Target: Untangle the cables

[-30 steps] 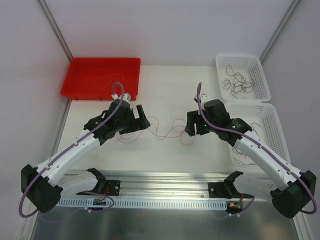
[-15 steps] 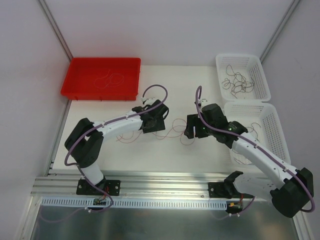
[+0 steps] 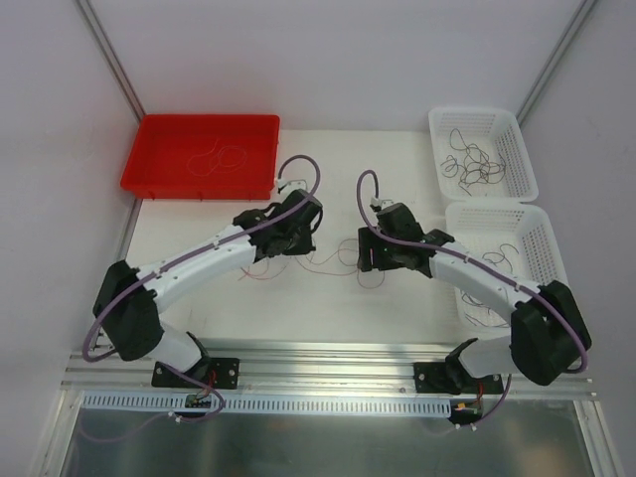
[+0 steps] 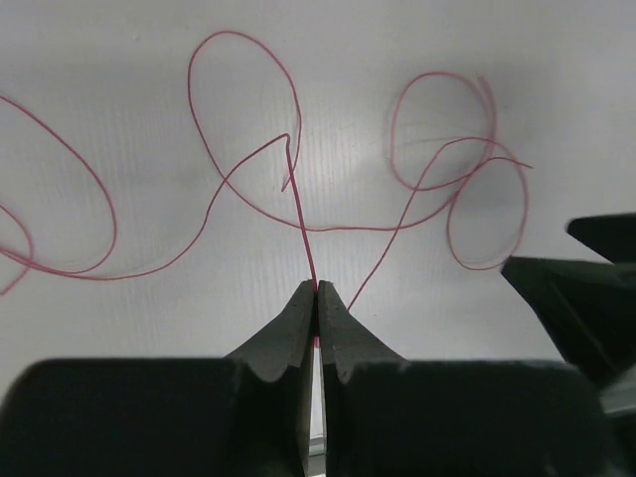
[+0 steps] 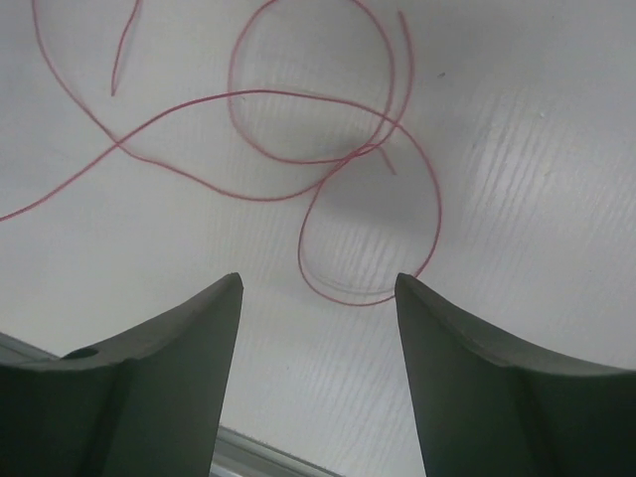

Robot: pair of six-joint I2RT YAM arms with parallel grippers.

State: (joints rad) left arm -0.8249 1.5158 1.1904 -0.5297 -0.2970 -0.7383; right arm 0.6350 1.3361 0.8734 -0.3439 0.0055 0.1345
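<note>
Tightly between left fingers (image 4: 288, 333), one pink cable (image 4: 302, 204)

The left end effector (image 4: 316, 296) fills the bottom of the view, its two dark fingers (image 4: 288, 333) pressed together at the tips with one strand of the pink cables (image 4: 302, 227) pinched between them. That strand rises straight up from the tips, kinks, and runs down to the left across a tall loop at the upper middle. A second strand leaves from just beside the tips and slants up to the right into a cluster of overlapping curls. Wider loops sweep off toward the left edge. All lie on the white tabletop (image 4: 149, 328). A dark angular shape (image 4: 586, 288) intrudes at the right edge, apart from the cables.
</note>
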